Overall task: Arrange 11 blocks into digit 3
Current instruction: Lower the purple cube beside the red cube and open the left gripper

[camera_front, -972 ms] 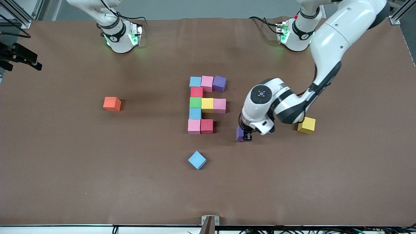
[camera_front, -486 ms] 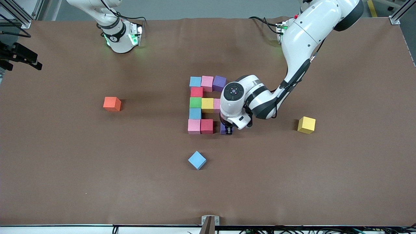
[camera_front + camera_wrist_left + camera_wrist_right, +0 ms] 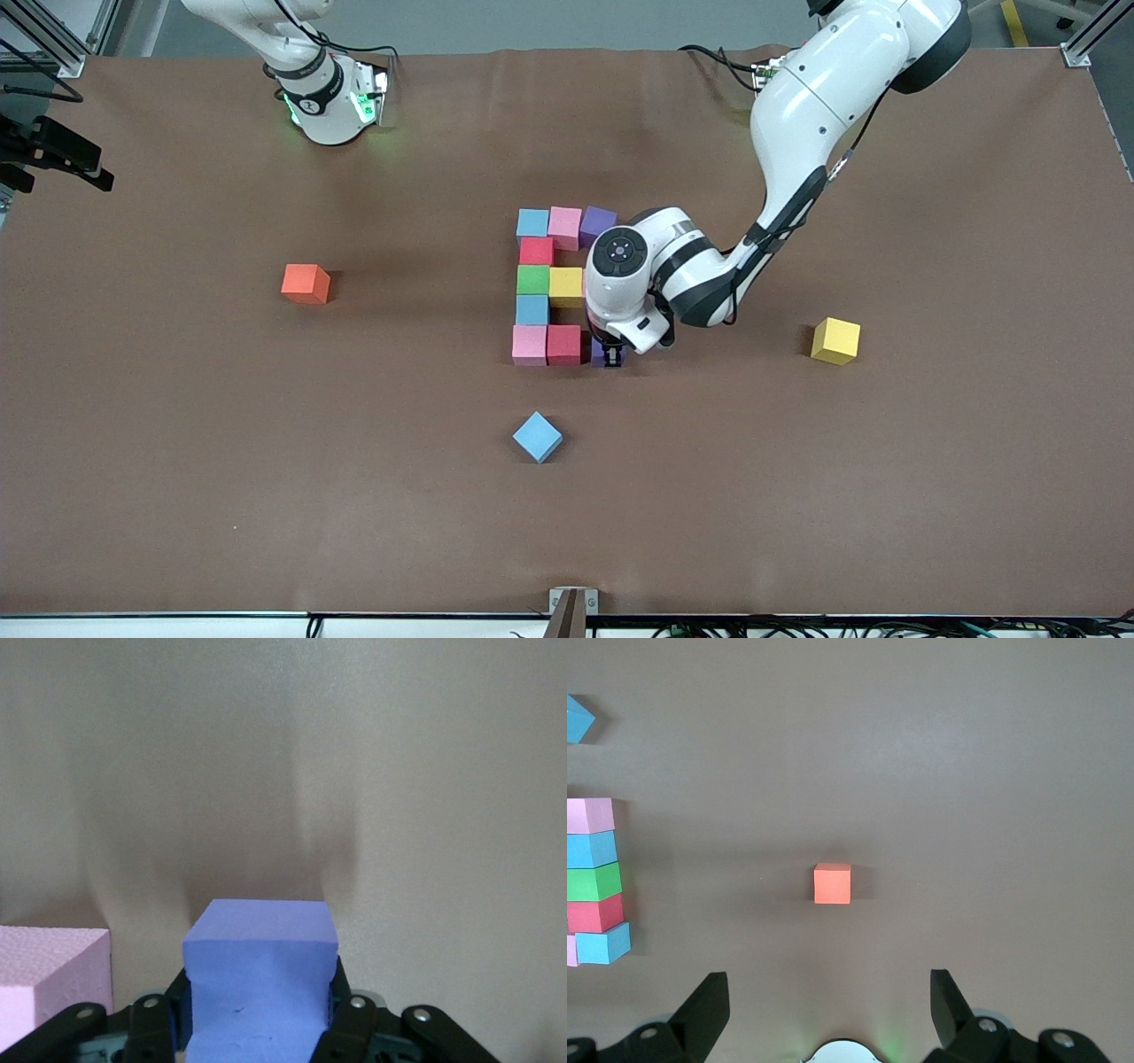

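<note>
The blocks form a figure: blue [image 3: 532,221], pink [image 3: 564,223] and purple [image 3: 598,223] in the farthest row, then red [image 3: 536,251]. Green [image 3: 532,279] and yellow [image 3: 565,283] follow, then blue [image 3: 532,309], then pink [image 3: 529,345] and red [image 3: 563,344] in the nearest row. My left gripper [image 3: 611,359] is shut on a second purple block [image 3: 605,357], low beside that red block. The left wrist view shows this purple block [image 3: 261,974] between the fingers, with a pink block [image 3: 44,983] beside it. My left hand hides the middle row's end. My right gripper [image 3: 828,979] is open and empty, high up.
A loose blue block [image 3: 537,436] lies nearer the camera than the figure. A loose yellow block [image 3: 835,340] lies toward the left arm's end. The orange cube [image 3: 306,283] sits toward the right arm's end and also shows in the right wrist view [image 3: 832,883].
My left gripper has carried the purple block from near the loose yellow block across to the end of the figure's nearest row, beside the red block. The right arm has not moved.
</note>
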Motion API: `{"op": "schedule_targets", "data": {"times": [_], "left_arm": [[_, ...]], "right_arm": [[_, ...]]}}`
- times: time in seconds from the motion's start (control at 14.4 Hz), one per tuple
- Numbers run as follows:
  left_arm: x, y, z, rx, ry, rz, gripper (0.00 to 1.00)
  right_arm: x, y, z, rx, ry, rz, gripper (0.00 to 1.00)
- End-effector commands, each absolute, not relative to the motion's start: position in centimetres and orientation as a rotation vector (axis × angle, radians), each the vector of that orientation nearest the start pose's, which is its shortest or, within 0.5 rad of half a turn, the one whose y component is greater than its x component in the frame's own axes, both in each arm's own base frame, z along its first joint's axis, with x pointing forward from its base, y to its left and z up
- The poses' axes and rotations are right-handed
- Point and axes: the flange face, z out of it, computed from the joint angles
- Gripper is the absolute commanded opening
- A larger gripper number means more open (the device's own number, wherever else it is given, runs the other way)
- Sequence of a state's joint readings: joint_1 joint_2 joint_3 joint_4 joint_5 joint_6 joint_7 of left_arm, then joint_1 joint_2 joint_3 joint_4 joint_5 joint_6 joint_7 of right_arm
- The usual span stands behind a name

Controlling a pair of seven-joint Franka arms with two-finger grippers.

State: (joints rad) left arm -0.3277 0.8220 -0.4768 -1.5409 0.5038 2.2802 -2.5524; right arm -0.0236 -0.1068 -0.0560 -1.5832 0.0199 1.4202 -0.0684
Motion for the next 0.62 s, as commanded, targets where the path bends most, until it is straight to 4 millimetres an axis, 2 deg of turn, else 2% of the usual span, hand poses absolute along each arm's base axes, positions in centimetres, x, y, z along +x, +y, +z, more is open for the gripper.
{"op": "schedule_targets", "data": {"times": [0.0,0.56], "left_arm": [[53.8,-47.6,19.3,-2.249,-2.249,-0.034,0.20],[53.5,-48.6,19.2,-2.254,-2.251,-0.028,0.22]], "right_arm": [[49.6,-4.2,66.6,-3.110,0.002,0.071,1.00],[49.7,-4.2,66.5,-3.110,-0.009,0.070,1.00]]}}
